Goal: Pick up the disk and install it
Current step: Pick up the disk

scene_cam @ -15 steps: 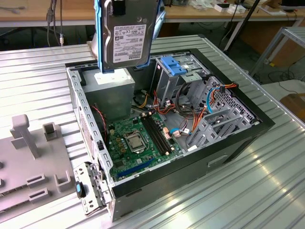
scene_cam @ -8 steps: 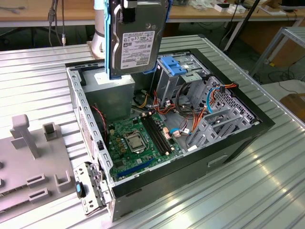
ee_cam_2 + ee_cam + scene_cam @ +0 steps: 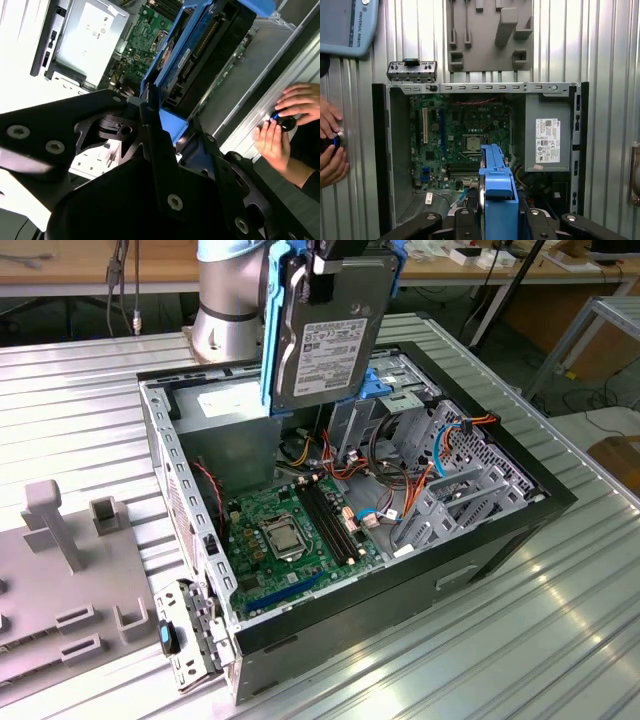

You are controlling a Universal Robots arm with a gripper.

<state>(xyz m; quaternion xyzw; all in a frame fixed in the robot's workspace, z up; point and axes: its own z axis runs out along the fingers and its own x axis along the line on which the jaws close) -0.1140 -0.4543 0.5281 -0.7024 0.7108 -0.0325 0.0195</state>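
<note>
The disk (image 3: 325, 335) hangs on edge in the air above the open computer case (image 3: 480, 540), its white-labelled face turned to the exterior view and a bright blue rail (image 3: 268, 335) running down each long side. The claw (image 3: 498, 222) is clamped on the disk's upper end, with the rest of the drive hanging free below. As far as we can tell, the drive touches nothing in the case.

We judge the disk to be stiff and fairly heavy for its size. Its metal faces are smooth enough to slip, and it is sensitive to knocks. The blue rails look like plastic that would flex, so we think the best hold is across the rigid body near one end. That keeps clear of the connector edge and the underside board.

Below it lie the green motherboard (image 3: 290, 530), the grey power supply (image 3: 547, 140) and the silver drive cage (image 3: 460, 480) with its orange and blue cables. The case rests on a ribbed metal counter (image 3: 80, 390), and a grey fixture plate (image 3: 60, 580) lies beside it. In both wrist views, a person's hands (image 3: 287, 120) rest on the counter just outside the case wall, around a small dark knob.
</note>
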